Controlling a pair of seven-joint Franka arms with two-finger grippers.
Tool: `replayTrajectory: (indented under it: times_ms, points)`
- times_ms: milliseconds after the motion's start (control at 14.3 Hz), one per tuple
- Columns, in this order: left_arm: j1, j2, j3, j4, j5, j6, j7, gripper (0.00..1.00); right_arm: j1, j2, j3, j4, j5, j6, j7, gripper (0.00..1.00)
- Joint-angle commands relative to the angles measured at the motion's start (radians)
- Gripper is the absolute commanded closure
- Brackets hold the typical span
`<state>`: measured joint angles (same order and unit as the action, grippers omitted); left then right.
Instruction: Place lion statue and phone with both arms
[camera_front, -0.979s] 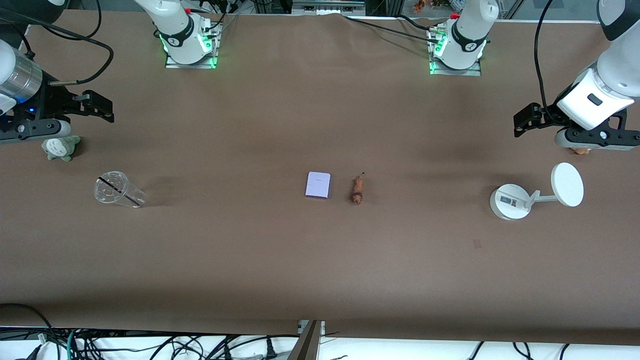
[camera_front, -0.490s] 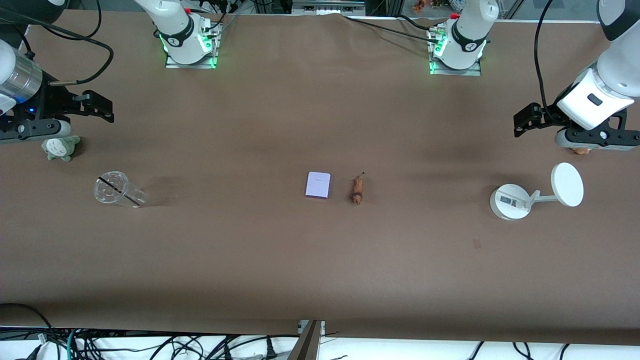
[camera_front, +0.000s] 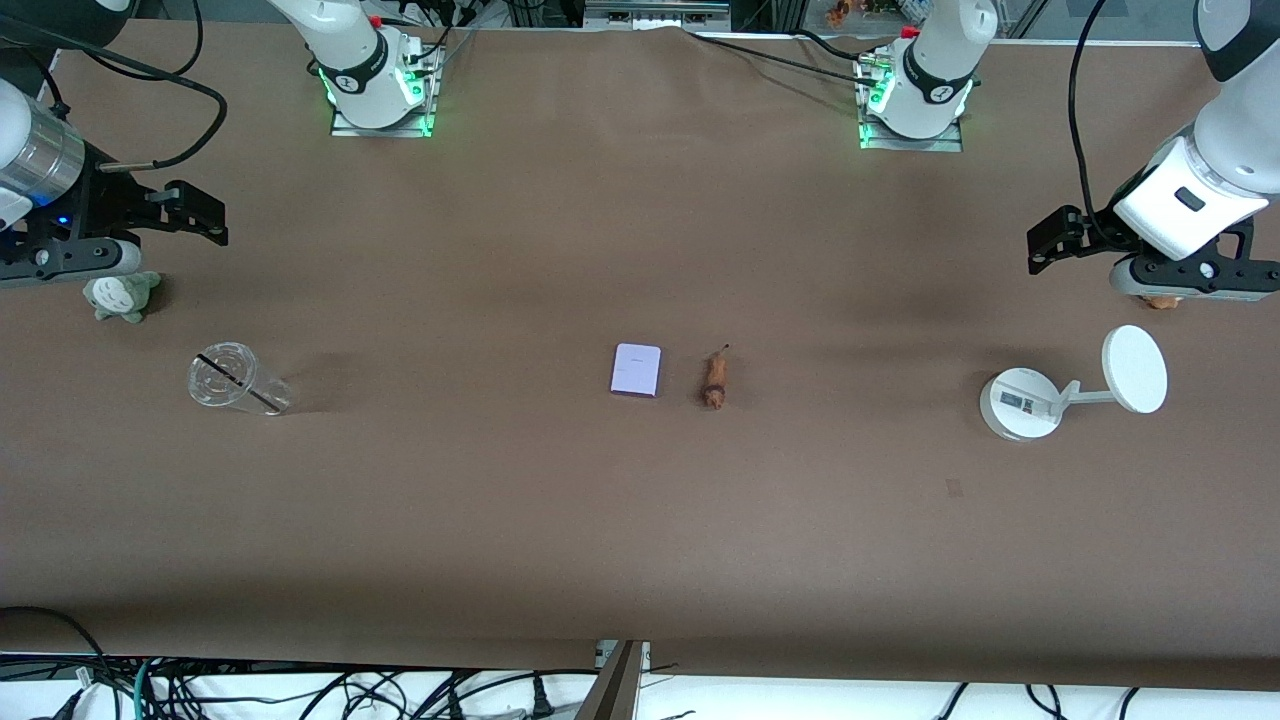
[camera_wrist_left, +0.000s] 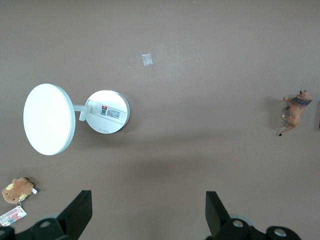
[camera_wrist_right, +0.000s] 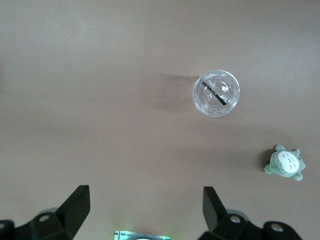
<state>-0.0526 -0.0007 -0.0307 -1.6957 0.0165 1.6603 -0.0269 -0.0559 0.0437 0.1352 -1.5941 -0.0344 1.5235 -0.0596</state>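
The phone (camera_front: 636, 369), a flat pale lavender slab, lies near the middle of the table. Close beside it, toward the left arm's end, lies the lion statue (camera_front: 715, 379), a tiny orange-brown figure with a thin tail; the left wrist view also shows the lion statue (camera_wrist_left: 295, 111). My left gripper (camera_front: 1045, 243) hangs open and empty over the left arm's end of the table, well away from both. In its wrist view the left gripper (camera_wrist_left: 148, 210) has only bare table between its fingers. My right gripper (camera_front: 205, 215) hangs open and empty over the right arm's end, its fingers (camera_wrist_right: 75, 205) wide apart.
A white round-based stand (camera_front: 1020, 402) with a disc (camera_front: 1134, 368) sits below the left gripper in the front view. A small orange-brown teddy toy (camera_wrist_left: 17, 190) lies by it. At the right arm's end are a clear plastic cup (camera_front: 235, 380) and a grey-green plush (camera_front: 120, 297).
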Motion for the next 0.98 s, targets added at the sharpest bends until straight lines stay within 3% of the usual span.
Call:
replayTrajectory:
  times_ms: [0,700,909]
  points:
    - [0.0,0.004,-0.001,0.021,-0.018,-0.022,0.007,0.0,-0.012,0.011,0.007,0.026,0.013,-0.006,-0.006,0.0]
    - [-0.006,0.008,-0.005,0.016,-0.023,-0.039,0.019,0.0,-0.035,0.011,-0.02,0.026,0.016,-0.016,-0.014,0.0]
    - [-0.027,0.048,-0.056,0.019,-0.024,-0.071,0.018,0.0,-0.051,0.013,-0.031,0.026,0.016,-0.017,-0.019,0.0]
